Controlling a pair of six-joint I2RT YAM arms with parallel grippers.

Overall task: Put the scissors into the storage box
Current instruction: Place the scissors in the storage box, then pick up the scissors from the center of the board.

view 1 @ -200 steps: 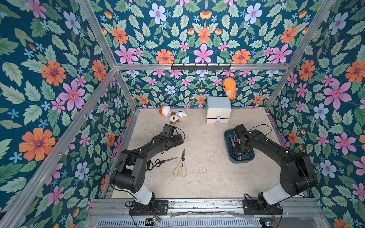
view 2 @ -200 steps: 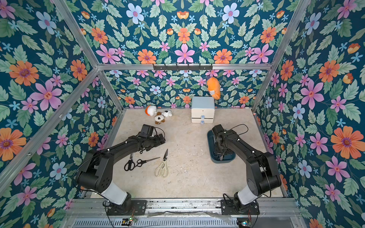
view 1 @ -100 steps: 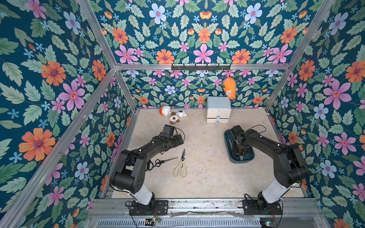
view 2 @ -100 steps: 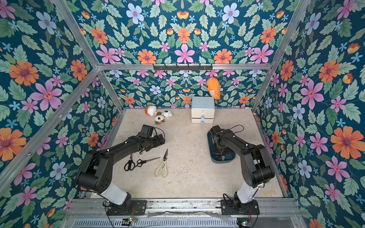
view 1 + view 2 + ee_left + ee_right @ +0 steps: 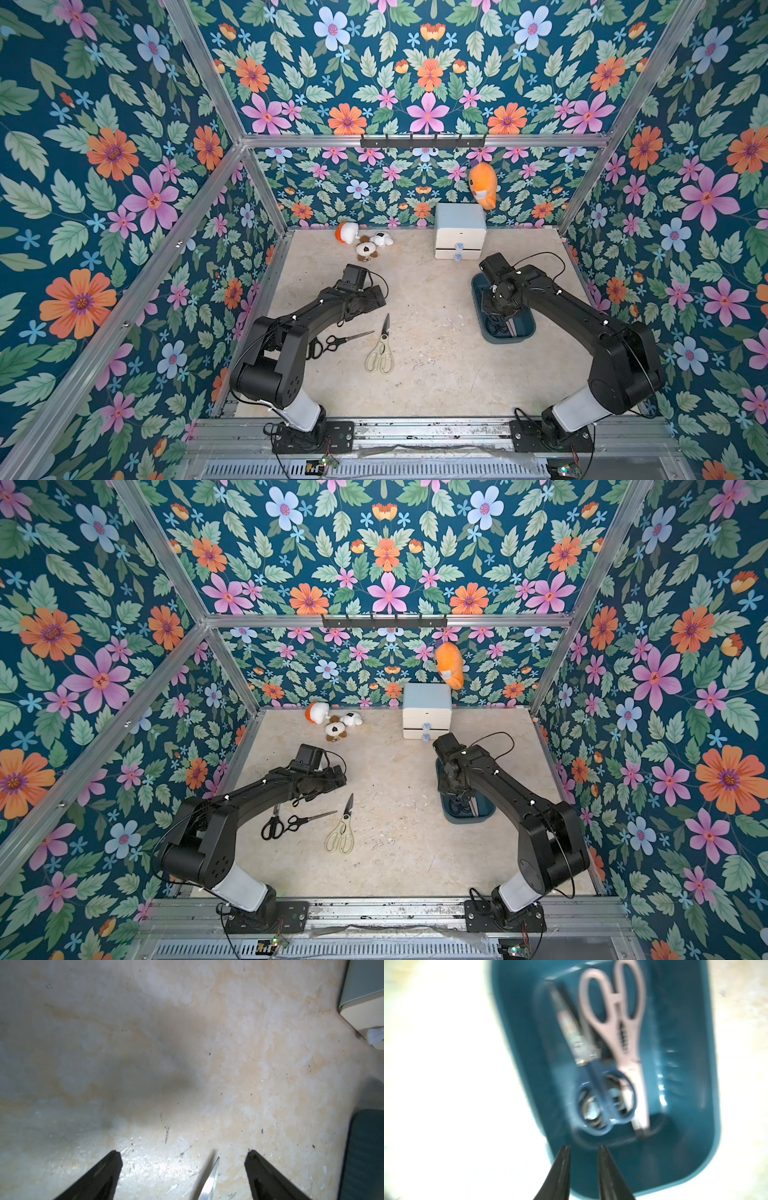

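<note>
My right pincer (image 5: 439,1147) hangs over one end of the box (image 5: 695,1105), jaws a narrow gap apart with nothing between them. The blue-handled scissors (image 5: 604,1103) and the pink scissors (image 5: 618,1043) lie inside, close together. Pulling away low, I could catch the box wall and shove it, or hook a handle loop. My left pincer (image 5: 182,1151) gapes wide above the desk (image 5: 187,1043), with the blade tip of the cream scissors (image 5: 209,1180) just under it. Two black-handled scissors (image 5: 296,821) lie beside, handles nearly touching, so one grab might drag both.

White cabinet (image 5: 460,224) — plush toys (image 5: 366,249).
</note>
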